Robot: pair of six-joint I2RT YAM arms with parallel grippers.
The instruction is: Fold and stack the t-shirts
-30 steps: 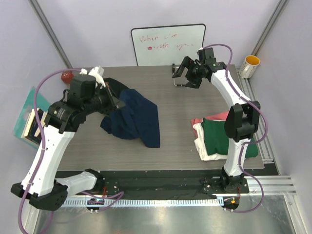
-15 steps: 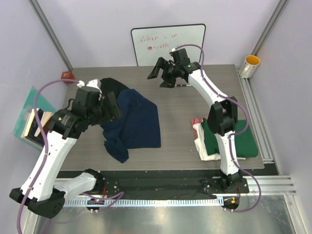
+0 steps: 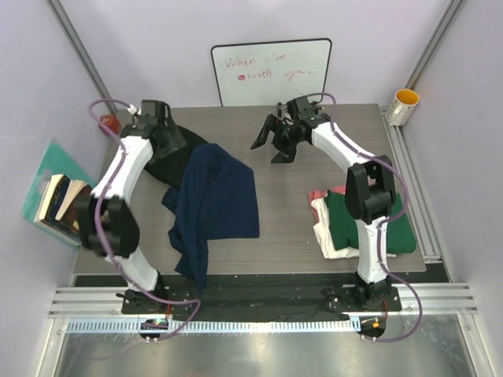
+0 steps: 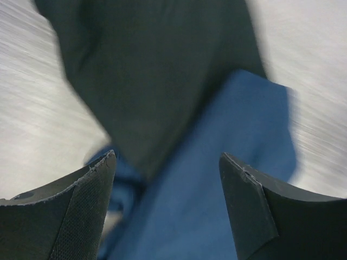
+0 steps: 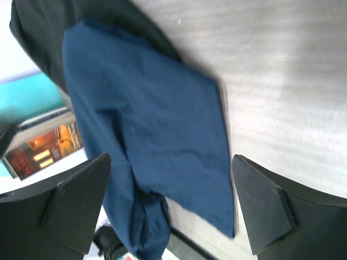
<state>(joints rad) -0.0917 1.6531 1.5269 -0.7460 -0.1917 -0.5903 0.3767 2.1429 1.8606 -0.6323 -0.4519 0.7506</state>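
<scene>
Limp navy blue cotton t-shirt (image 3: 216, 196) crumpled at left of grey wood-grain table (image 3: 287, 212), overlapping rumpled black cotton t-shirt (image 3: 171, 161), 1 tail trailing to the near edge.
Looks light, soft and floppy, unlikely to slip; calls for 2 pinches at shoulder seams or hem corners, never mid-cloth. Spread wide and holding nothing: left gripper (image 4: 167, 162) and right gripper (image 5: 171, 160). At right, folded dark green t-shirt (image 3: 342, 214) atop cream-white t-shirt (image 3: 326, 242) and pink-red t-shirt (image 3: 317, 195).
</scene>
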